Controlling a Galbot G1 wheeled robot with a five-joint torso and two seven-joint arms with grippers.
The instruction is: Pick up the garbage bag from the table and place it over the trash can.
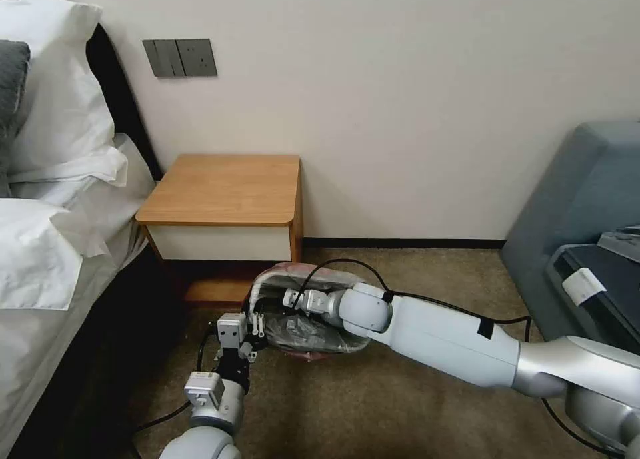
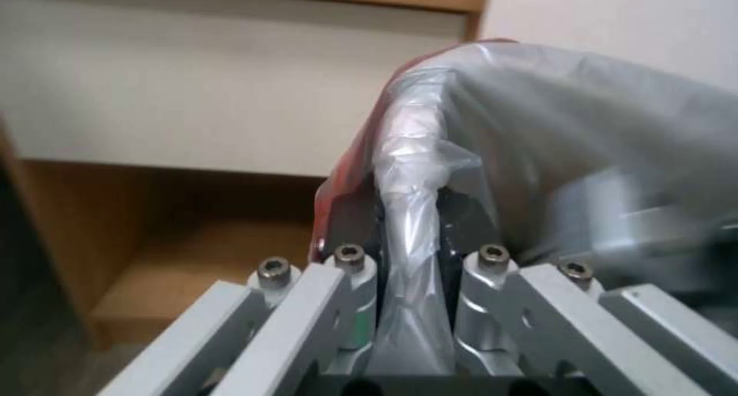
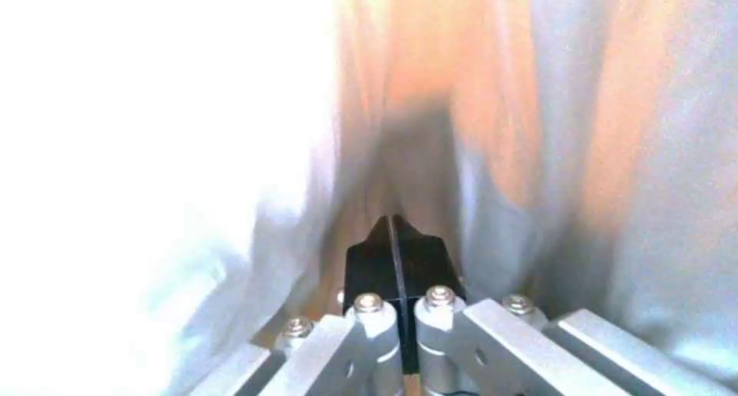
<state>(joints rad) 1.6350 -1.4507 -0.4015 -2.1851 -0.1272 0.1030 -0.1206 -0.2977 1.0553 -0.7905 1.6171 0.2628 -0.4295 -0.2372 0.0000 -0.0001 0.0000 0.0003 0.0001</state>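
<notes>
The left pincer (image 2: 407, 257) is clamped on a bunched fold of the garbage bag (image 2: 584, 148) at its pink rim. The right pincer (image 3: 394, 240) sits inside the bag, its black tips pressed together, nothing visibly between them. The bag drapes over the trash can (image 1: 267, 280) on the floor, at five o'clock from the bare surface (image 1: 227, 189).

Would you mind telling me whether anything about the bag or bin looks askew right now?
The garbage bag sits unevenly on the trash can: its pink rim is over the far edge but bunched and sagging at the near side, where the left end effector pinches a fold. The right end effector is shut inside it.
</notes>
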